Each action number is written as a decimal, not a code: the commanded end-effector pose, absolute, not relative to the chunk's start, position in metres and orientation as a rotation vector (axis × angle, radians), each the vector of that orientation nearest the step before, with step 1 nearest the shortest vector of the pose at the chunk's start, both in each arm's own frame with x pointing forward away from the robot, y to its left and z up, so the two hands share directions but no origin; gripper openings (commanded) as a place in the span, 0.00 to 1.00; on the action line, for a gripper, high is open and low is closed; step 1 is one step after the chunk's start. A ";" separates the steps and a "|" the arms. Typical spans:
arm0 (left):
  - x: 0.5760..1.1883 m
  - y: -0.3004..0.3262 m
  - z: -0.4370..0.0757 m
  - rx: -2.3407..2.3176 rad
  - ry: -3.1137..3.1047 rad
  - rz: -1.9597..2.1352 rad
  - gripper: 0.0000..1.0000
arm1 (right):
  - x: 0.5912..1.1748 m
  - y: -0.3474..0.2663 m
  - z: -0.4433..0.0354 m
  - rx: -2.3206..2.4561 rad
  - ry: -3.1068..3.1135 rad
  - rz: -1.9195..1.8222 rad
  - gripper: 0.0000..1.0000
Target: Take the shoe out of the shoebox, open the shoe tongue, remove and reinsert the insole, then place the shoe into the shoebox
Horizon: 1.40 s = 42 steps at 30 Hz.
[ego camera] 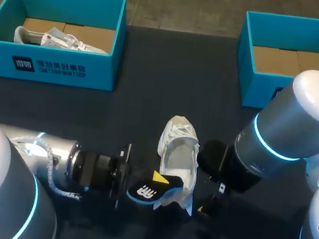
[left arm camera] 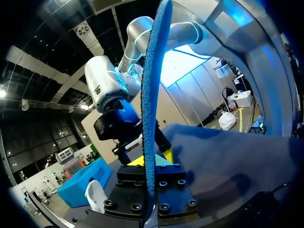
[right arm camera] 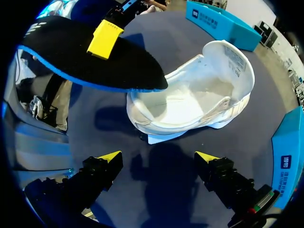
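A white shoe (ego camera: 178, 152) lies on the dark table mid-front, its mouth wide open and empty (right arm camera: 190, 99). My left gripper (ego camera: 157, 184) is shut on a black insole with a blue underside (ego camera: 148, 192), held at the shoe's heel end. In the left wrist view the insole (left arm camera: 152, 104) stands edge-on between the yellow tips of that gripper (left arm camera: 150, 164). The insole (right arm camera: 85, 52) has its pointed end over the rim of the shoe's mouth. My right gripper (right arm camera: 159, 159) hovers open beside the shoe with nothing between its fingers. My right arm (ego camera: 275, 142) comes in at the shoe's right.
A teal shoebox (ego camera: 54, 66) at the back left holds another white shoe (ego camera: 52, 38). A second teal box (ego camera: 260, 80) stands at the back right with only its cardboard floor showing. Dark tabletop (ego camera: 143, 111) lies between the boxes and the shoe.
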<state>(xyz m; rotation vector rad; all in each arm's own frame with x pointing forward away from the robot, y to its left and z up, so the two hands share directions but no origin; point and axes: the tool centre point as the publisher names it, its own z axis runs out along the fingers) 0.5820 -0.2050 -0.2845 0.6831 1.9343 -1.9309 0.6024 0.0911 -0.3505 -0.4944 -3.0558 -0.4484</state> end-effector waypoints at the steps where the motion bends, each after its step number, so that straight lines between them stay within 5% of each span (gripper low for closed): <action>1: 0.578 -0.206 -0.282 0.687 1.936 -1.926 0.00 | 0.602 0.090 -0.351 -0.494 -3.055 -0.453 1.00; 42: 0.570 -0.226 -0.277 0.741 1.914 -1.912 0.00 | 0.602 0.090 -0.351 -0.494 -3.055 -0.453 1.00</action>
